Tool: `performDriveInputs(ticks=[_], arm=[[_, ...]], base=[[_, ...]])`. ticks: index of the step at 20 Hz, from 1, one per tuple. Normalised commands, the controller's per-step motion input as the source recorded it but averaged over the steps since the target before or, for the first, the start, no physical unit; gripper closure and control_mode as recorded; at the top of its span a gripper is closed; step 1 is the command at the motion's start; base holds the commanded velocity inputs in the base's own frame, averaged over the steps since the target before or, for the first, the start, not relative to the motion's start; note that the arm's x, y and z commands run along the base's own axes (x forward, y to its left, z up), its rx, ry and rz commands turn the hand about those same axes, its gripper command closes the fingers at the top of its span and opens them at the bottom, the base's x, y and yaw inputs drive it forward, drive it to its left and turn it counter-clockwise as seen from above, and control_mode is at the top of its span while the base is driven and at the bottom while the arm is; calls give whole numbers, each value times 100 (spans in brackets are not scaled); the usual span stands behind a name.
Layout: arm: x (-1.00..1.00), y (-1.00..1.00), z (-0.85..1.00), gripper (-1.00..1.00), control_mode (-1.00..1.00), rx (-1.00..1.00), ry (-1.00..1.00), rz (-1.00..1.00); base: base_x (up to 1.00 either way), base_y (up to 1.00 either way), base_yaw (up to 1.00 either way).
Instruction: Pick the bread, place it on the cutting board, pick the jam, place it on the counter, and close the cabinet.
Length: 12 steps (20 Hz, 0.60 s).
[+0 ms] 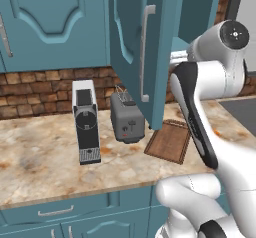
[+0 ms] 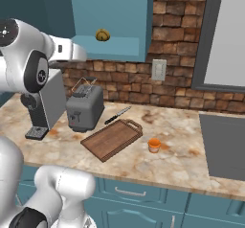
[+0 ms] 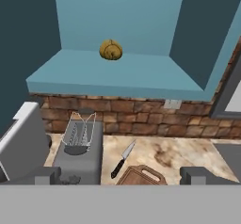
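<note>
The marbled surface stretches wide below the cabinet, whose door hangs open, its long silver handle upright. The cutting board lies flat just right of the grey toaster, long axis running diagonally, its handle end pointing toward the brick wall. Left of the toaster stands a coffee machine. A black-handled knife lies between toaster and board, blade toward the wall. The jam sits upright on the surface just right of the board. And the bread sits up on the cabinet shelf, above the toaster. The fingers stand wide apart, holding nothing, aimed at the shelf, well short of the bread.
</note>
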Motion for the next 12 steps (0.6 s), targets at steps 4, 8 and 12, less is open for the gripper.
performDriveInputs(ticks=[4,8,12], arm=[[21,0,0,-100,-100,0,0,0],[29,0,0,-100,-100,0,0,0],[32,0,-1,-100,-100,0,0,0]], base=[[0,0,0],[0,0,0],[0,0,0]])
